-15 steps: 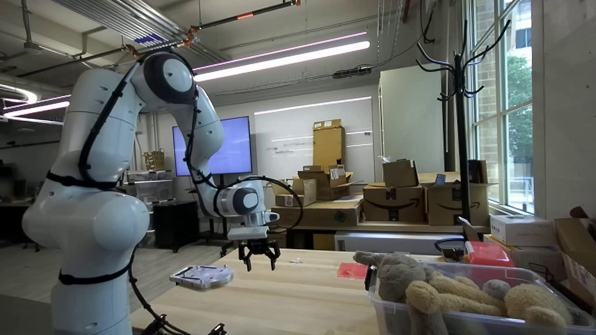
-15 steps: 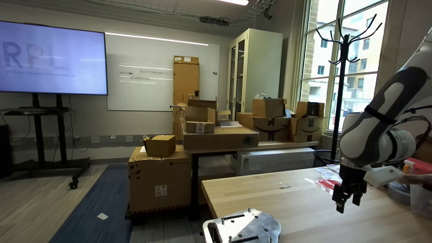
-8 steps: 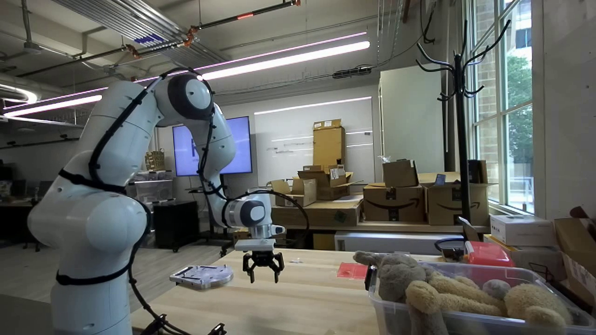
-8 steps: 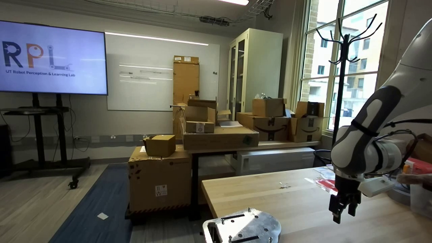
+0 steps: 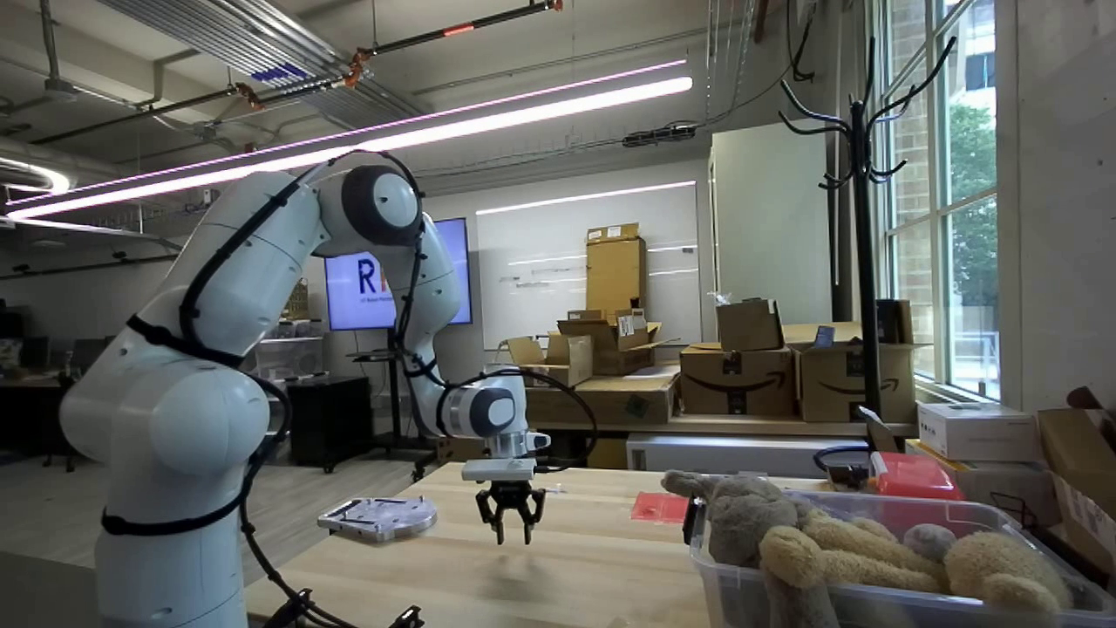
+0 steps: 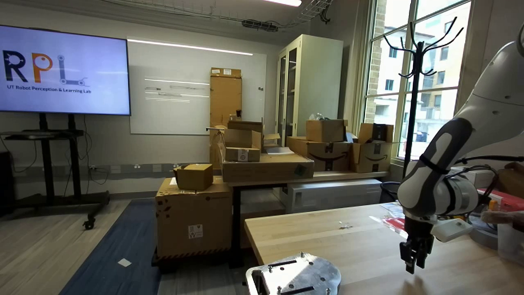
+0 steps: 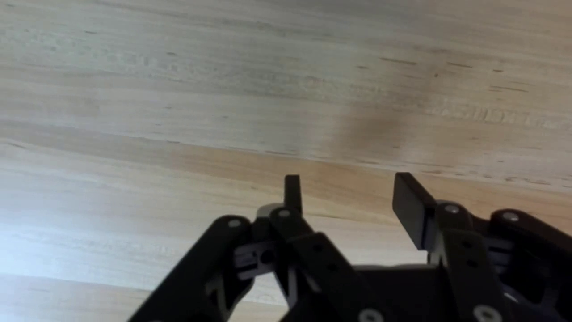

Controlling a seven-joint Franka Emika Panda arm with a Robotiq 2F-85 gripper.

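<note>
My black gripper (image 5: 514, 534) points down over the light wooden table (image 5: 418, 584). It also shows in an exterior view (image 6: 415, 268). In the wrist view the gripper (image 7: 348, 192) has its two fingers apart, with only bare wood grain between and beyond them. It holds nothing and appears to hang above the table, with its shadow on the wood below. A silver metal plate (image 5: 379, 518) lies at the table's edge on the arm's side; it also shows in an exterior view (image 6: 299, 274). A flat red item (image 5: 659, 508) lies farther back on the table.
A clear plastic bin (image 5: 719, 571) with grey plush (image 5: 750, 515) and tan plush (image 5: 881, 563) stands at the table's side. A red case (image 5: 915, 476) and white box (image 5: 976, 430) are behind it. Cardboard boxes (image 6: 327, 153) and a black coat rack (image 6: 413, 102) stand beyond.
The arm has reached outward and lowered, bringing the gripper down and away from the base toward the table's middle. The fingers have drawn closer together. The wall screen's logo has become clear.
</note>
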